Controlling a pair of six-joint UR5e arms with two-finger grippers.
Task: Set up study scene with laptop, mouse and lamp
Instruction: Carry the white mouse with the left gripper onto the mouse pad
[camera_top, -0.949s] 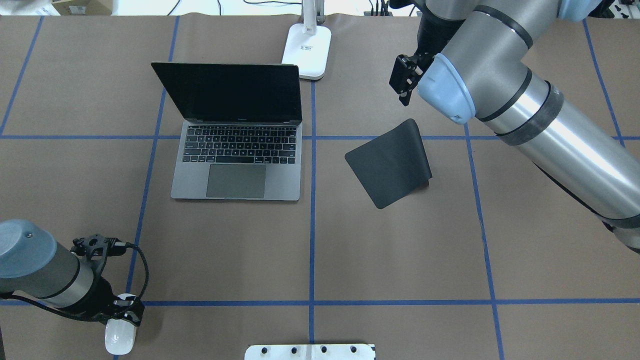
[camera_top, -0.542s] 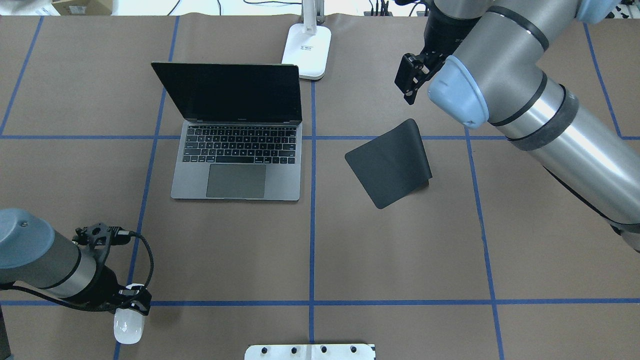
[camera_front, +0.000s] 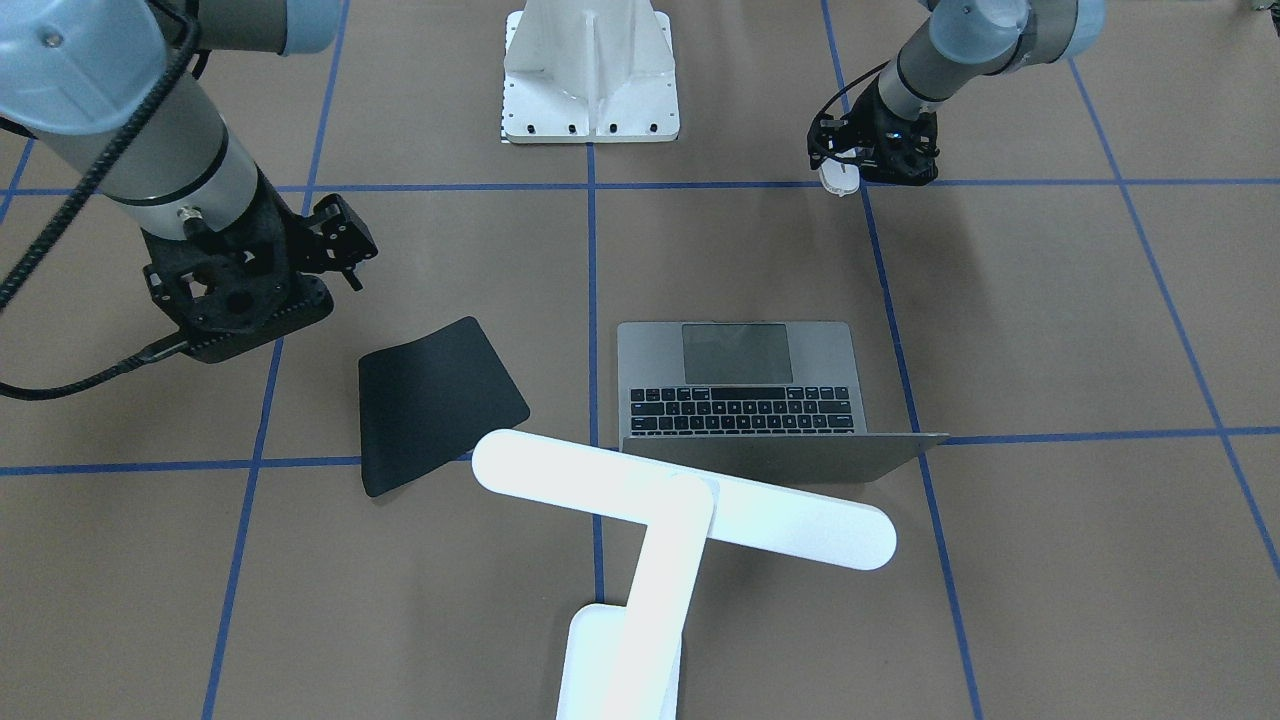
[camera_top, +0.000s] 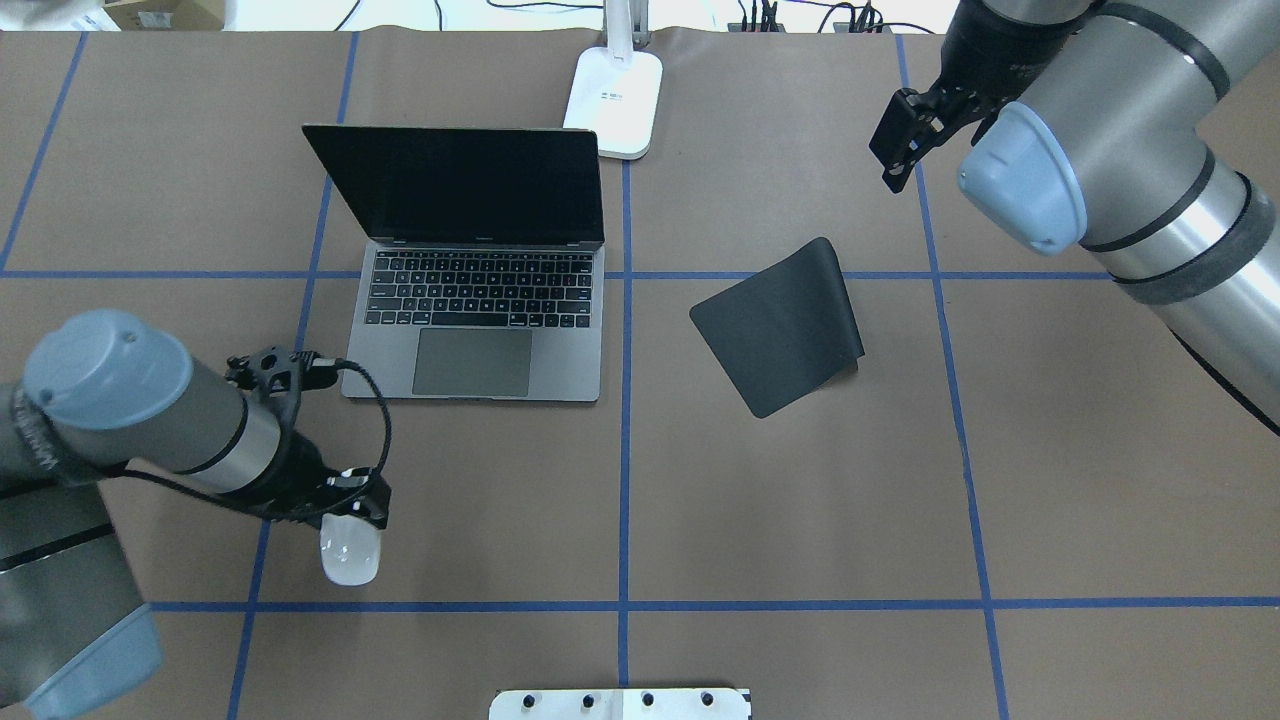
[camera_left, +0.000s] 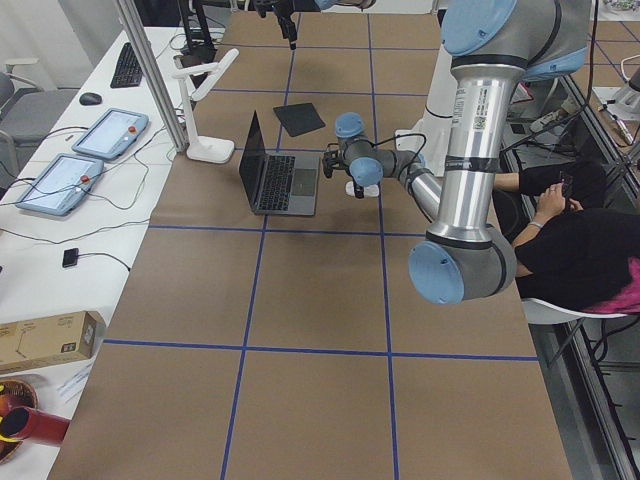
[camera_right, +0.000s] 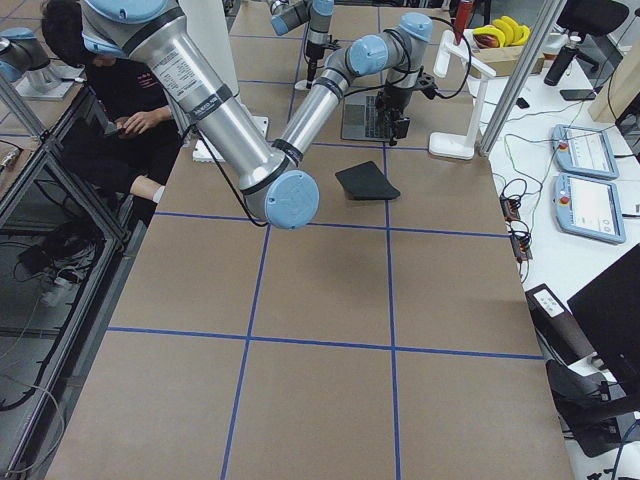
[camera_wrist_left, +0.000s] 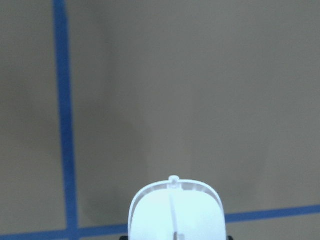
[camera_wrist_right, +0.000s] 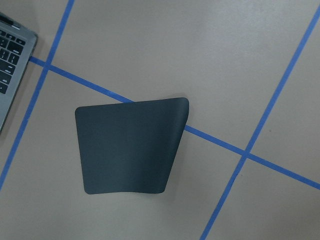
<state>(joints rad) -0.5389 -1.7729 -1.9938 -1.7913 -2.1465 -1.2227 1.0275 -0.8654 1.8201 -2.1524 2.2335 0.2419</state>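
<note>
The white mouse (camera_top: 350, 555) hangs just above the table in my left gripper (camera_top: 356, 508), which is shut on its rear end; it sits near-left of the laptop, and the left wrist view shows its nose (camera_wrist_left: 175, 210). The grey laptop (camera_top: 480, 345) stands open in the left-centre, screen dark. Behind it the white lamp (camera_top: 615, 95) stands on its flat base, its bar head (camera_front: 680, 500) reaching over the laptop's lid. My right gripper (camera_top: 903, 150) hovers open and holds nothing, high at the far right beyond the black mouse pad (camera_top: 780, 335).
The mouse pad (camera_wrist_right: 130, 147) lies right of the laptop, one edge curled up. A white ribbed pedestal (camera_front: 590, 70) stands at the robot-side edge. Blue tape lines grid the brown table. A seated person (camera_left: 590, 230) is beside the table.
My left arm has carried the mouse away from the near edge, up and to the right toward the laptop. My right arm has swung right and farther back from the mouse pad.
</note>
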